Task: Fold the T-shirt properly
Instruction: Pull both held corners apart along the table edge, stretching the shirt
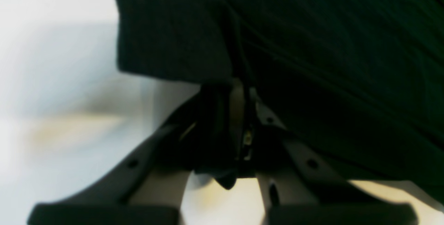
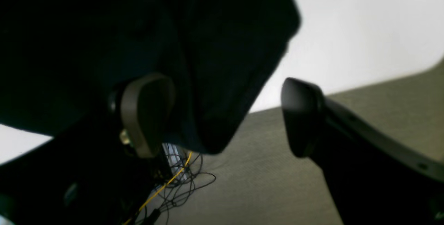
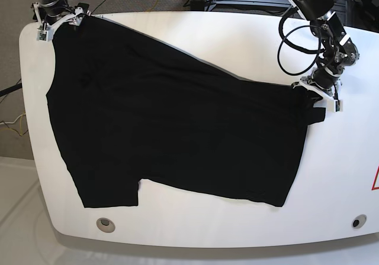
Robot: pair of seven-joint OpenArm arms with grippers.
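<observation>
Here the left claw (image 3: 320, 102) pinches the T-shirt (image 3: 172, 129) at its edge, while the right claw (image 3: 58, 21) stands spread at the opposite corner.

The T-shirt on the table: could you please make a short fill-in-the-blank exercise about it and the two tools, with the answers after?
1. The T-shirt spread on the white table is plain ____ in colour.
2. The left tool is ____ on an edge of the T-shirt.
3. The fingers of the right tool stand wide ____, with cloth hanging between them.
4. In the base view, the right tool sits at the table's far ____ corner.

Missing words: black; shut; open; left
</observation>
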